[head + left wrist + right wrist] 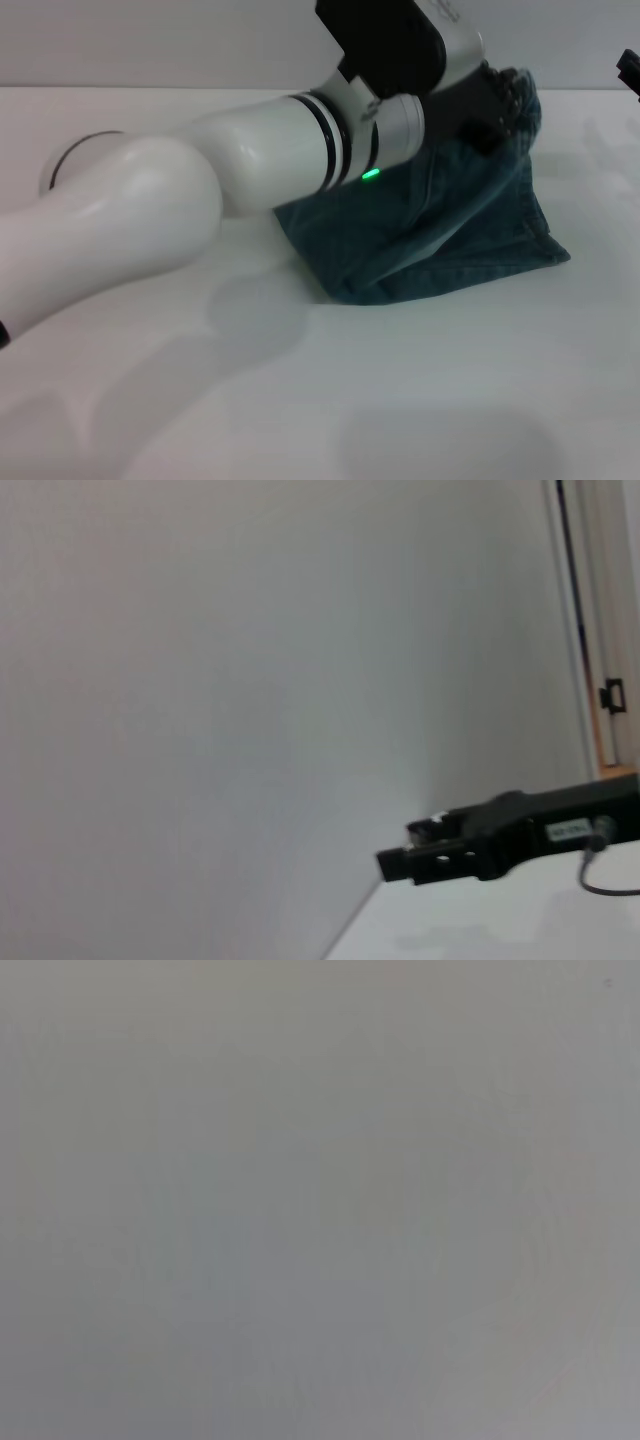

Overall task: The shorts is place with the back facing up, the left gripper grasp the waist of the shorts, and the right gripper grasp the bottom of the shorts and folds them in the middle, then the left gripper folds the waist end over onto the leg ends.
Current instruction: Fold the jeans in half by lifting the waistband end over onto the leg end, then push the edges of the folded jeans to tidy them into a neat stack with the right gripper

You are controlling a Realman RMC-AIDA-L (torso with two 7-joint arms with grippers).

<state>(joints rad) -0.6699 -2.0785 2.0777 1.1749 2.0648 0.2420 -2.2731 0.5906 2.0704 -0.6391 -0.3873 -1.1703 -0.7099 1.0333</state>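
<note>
The blue denim shorts (440, 240) lie folded on the white table (450, 400), right of centre in the head view. One end is pulled up into a peak. That raised end is the waist (527, 100), and my left gripper (500, 100) is shut on it above the rest of the cloth. The left arm crosses the view from the lower left and hides part of the denim. I cannot make out the leg ends in the flat part of the cloth. My right gripper (630, 70) shows only as a black tip at the right edge; in the left wrist view this right gripper (395, 862) hangs low over the table, away from the shorts.
The table's far edge meets a plain pale wall (150, 40). A thin cable (600, 875) hangs from the right gripper. The right wrist view shows only a blank grey surface.
</note>
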